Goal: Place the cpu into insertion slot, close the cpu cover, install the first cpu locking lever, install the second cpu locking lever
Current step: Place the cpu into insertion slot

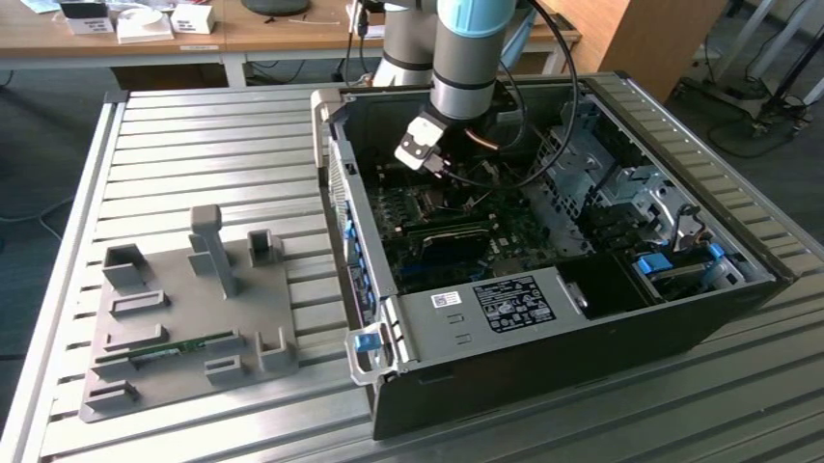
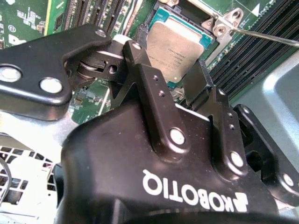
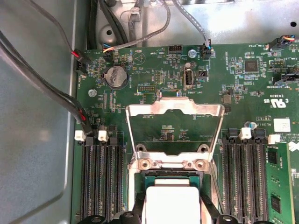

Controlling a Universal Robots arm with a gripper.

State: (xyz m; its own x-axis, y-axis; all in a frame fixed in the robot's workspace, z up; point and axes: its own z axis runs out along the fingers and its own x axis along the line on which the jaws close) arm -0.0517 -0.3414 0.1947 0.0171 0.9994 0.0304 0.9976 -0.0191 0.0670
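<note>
Chip and socket first: the single cpu [image 2: 180, 44] sat square over the insertion slot [image 2: 148, 21], down at the level of its dark rim, though I could not tell whether it was fully seated. My gripper [image 2: 166, 58] had its two fingers [image 2: 147, 84] closed against two opposite edges of the cpu. The one cpu cover [image 3: 174, 105] stood swung open on its hinge, clear of the chip, with bare green motherboard [image 3: 243, 93] showing through its cut-out window. One thin locking lever [image 2: 266, 38] ran out beside the hinge. Two banks of long black memory slots [image 3: 100, 182] flanked the socket, one on each side, and one round coin cell [image 3: 117, 76] lay farther off on the board. In the exterior view the one arm [image 1: 464, 58] reached down from the far side into a single open computer case [image 1: 541, 376], which stood on a slatted metal table [image 1: 193, 145]. One grey fixture tray [image 1: 180, 299] lay near the case, on the exterior view's left.
</note>
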